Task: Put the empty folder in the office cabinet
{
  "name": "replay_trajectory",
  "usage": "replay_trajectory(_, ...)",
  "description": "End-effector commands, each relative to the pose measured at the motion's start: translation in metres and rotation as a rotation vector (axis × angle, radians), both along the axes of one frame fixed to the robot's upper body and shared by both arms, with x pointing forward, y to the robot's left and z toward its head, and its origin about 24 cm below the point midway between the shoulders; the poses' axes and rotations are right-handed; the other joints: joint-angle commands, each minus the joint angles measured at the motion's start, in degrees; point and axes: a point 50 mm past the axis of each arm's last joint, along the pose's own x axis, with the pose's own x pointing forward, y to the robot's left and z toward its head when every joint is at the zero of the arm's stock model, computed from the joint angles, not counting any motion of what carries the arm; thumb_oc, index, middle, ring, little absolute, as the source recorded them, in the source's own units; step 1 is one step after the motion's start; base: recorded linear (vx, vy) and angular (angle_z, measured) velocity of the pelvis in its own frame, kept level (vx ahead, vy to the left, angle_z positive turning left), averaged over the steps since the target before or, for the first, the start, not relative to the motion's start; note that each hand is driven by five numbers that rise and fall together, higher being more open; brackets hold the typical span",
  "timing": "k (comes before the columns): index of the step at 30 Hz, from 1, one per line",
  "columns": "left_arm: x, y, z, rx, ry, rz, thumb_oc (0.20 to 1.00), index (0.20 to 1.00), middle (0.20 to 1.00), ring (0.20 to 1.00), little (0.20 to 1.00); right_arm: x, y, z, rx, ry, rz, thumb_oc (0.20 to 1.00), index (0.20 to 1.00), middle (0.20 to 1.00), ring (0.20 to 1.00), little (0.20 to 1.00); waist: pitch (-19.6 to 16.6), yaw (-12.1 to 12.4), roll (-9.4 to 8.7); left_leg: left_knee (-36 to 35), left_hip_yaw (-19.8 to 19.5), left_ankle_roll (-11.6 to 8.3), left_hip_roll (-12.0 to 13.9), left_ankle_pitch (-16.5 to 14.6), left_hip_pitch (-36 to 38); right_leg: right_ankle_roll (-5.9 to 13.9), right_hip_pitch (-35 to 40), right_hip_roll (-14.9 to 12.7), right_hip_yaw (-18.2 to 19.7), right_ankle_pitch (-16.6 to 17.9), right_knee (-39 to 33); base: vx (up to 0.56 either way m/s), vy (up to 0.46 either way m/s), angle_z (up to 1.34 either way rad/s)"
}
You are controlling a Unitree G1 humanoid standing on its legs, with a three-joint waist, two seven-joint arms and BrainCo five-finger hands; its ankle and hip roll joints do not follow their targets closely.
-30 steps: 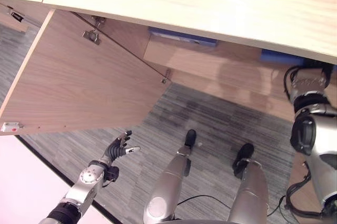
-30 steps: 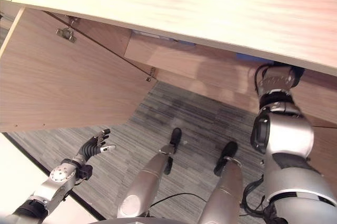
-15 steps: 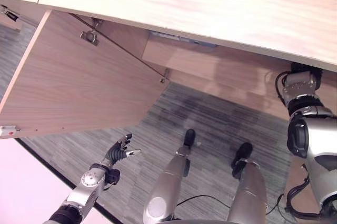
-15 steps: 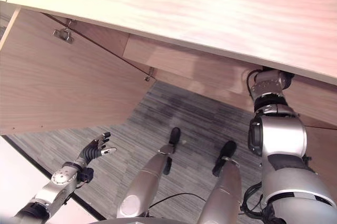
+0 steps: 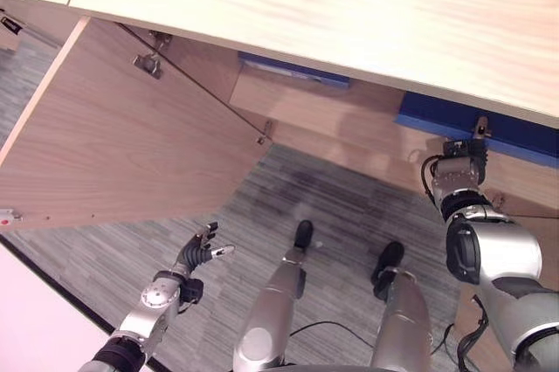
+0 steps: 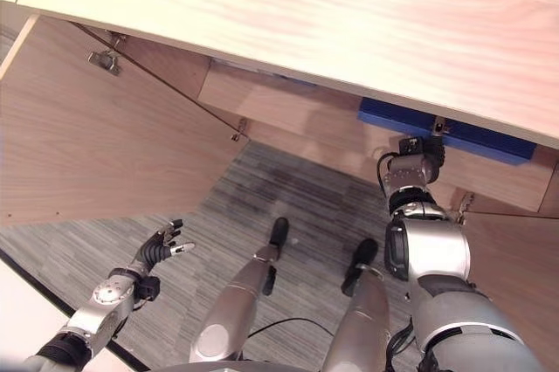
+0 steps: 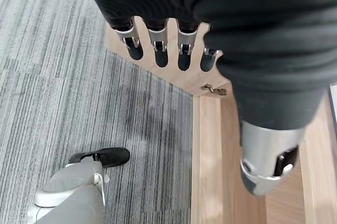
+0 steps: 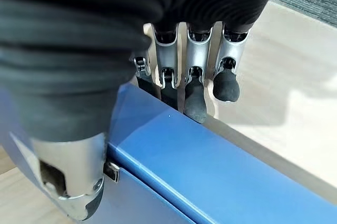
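Quick look at your robot's arms: the left arm and right arm are smooth silver-grey shells, rounded at the joints, and the right one has a dark round disc set into its side. Your left hand and right hand both wear a dark ribbed cover over the back and wrist, kinda like a thick sock. The fingers are silver metal links in a neat row with rounded matte dark tips. The thumb is a chunkier silver shell with a dark slot in its end.
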Motion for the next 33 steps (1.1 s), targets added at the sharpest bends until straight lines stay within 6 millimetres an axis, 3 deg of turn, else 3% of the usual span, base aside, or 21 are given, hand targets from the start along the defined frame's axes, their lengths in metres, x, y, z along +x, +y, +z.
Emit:
replay_trajectory(1,0.007,0.007,0.007,0.011,-0.041,0.033,1.000,1.000,1.000,1.000,1.000,-0.035,0.013,-0.076,0.186,0.208,-0.031,1.000,1.000,1.000,1.000,1.000,3.3,1.5,1.94,-3.1,-1.1,0.82,0.9,-5.0,3.7,7.10,4.3,-0.5,2.8,-3.0,0.8,0.00,0.000,0.00)
replay_trajectory(9,0.001,0.008,-0.002,0.003,-0.006,0.064,1.000,1.000,1.000,1.000,1.000,-0.057,0.014,-0.107,0.190,0.270,-0.028,1.000,1.000,1.000,1.000,1.000,3.0,1.1,2.00,-4.6,-1.2,0.82,1.1,-4.7,5.1,7.24,5.2,-0.6,2.5,-2.8,0.0,0.00,0.000,0.00)
replay_trajectory(13,-0.002,0.011,-0.006,0.006,0.011,0.078,1.000,1.000,1.000,1.000,1.000,-0.056,0.012,-0.104,0.181,0.256,-0.029,1.000,1.000,1.000,1.000,1.000,2.8,1.1,2.10,-4.8,-1.3,0.81,1.2,-4.6,5.4,7.32,5.5,-0.7,2.2,-2.8,-0.2,0.00,0.000,0.00)
replay_trajectory(15,-0.003,0.013,-0.007,0.013,0.019,0.077,1.000,1.000,1.000,1.000,1.000,-0.049,0.005,-0.092,0.165,0.222,-0.038,1.000,1.000,1.000,1.000,1.000,2.7,1.2,2.19,-4.9,-1.5,0.81,1.1,-4.5,5.4,7.35,5.6,-0.8,2.2,-2.8,-0.2,0.00,-0.002,0.02)
replay_trajectory(17,-0.004,0.015,-0.006,0.019,0.022,0.070,1.000,1.000,1.000,1.000,1.000,-0.035,-0.009,-0.063,0.112,0.153,-0.043,1.000,1.000,1.000,1.000,1.000,2.5,1.5,2.08,-5.0,-1.4,0.81,1.1,-4.6,5.6,7.43,5.6,-1.0,2.2,-2.8,-0.1,0.04,-0.027,0.03)
replay_trajectory(18,-0.004,0.017,-0.005,0.027,0.023,0.061,1.000,1.000,1.000,1.000,1.000,-0.025,-0.016,-0.039,0.068,0.093,-0.039,1.000,1.000,1.000,1.000,1.000,1.8,1.6,1.76,-5.3,-1.7,0.74,1.1,-5.7,6.1,7.88,6.1,-0.8,2.8,-4.2,0.1,0.09,-0.035,0.05)
replay_trajectory(20,-0.005,0.021,-0.004,0.040,0.027,0.052,1.000,1.000,1.000,1.000,1.000,-0.006,-0.027,0.015,-0.033,-0.037,-0.030,1.000,1.000,1.000,1.000,1.000,1.2,2.1,1.49,-5.8,-1.7,0.77,1.1,-5.6,6.5,7.95,6.6,-0.8,2.9,-3.6,-0.8,-0.01,-0.001,0.04)
replay_trajectory(21,-0.006,0.022,-0.004,0.040,0.028,0.052,1.000,1.000,1.000,1.000,1.000,-0.003,-0.028,0.026,-0.054,-0.062,-0.027,1.000,1.000,1.000,1.000,1.000,1.6,2.3,1.66,-5.7,-1.5,0.87,1.0,-4.2,5.9,7.57,6.3,-0.9,2.3,-1.8,-1.3,-0.09,0.027,0.02)
replay_trajectory(24,-0.007,0.024,-0.004,0.046,0.035,0.051,1.000,1.000,1.000,1.000,1.000,0.004,-0.028,0.051,-0.103,-0.118,-0.016,1.000,1.000,1.000,1.000,1.000,1.2,2.5,1.27,-5.8,-1.5,0.92,1.0,-4.2,6.2,7.59,6.4,-0.8,2.2,-1.5,-1.4,-0.03,0.011,0.00)
replay_trajectory(27,-0.008,0.022,-0.006,0.049,0.043,0.049,1.000,1.000,1.000,1.000,1.000,0.005,-0.027,0.049,-0.107,-0.107,-0.005,1.000,1.000,1.000,1.000,1.000,1.0,2.5,1.08,-6.1,-1.6,0.97,1.1,-4.2,6.4,7.61,6.8,-0.8,2.2,-1.3,-1.9,0.00,0.000,0.00)
replay_trajectory(31,-0.005,0.019,-0.006,0.040,0.037,0.050,1.000,1.000,1.000,1.000,1.000,0.000,-0.021,0.024,-0.064,-0.046,0.005,1.000,1.000,1.000,1.000,1.000,1.0,2.4,0.91,-6.2,-1.7,1.11,1.0,-4.2,6.5,7.55,7.0,-0.7,2.1,-1.4,-2.0,0.00,0.000,0.00)
replay_trajectory(33,-0.003,0.017,-0.006,0.035,0.033,0.057,1.000,1.000,1.000,1.000,1.000,-0.005,-0.015,0.001,-0.014,0.006,0.012,1.000,1.000,1.000,1.000,1.000,1.1,2.3,0.90,-6.2,-1.8,1.15,1.0,-4.3,6.6,7.56,7.2,-0.7,2.0,-1.3,-2.2,0.00,0.000,0.00)
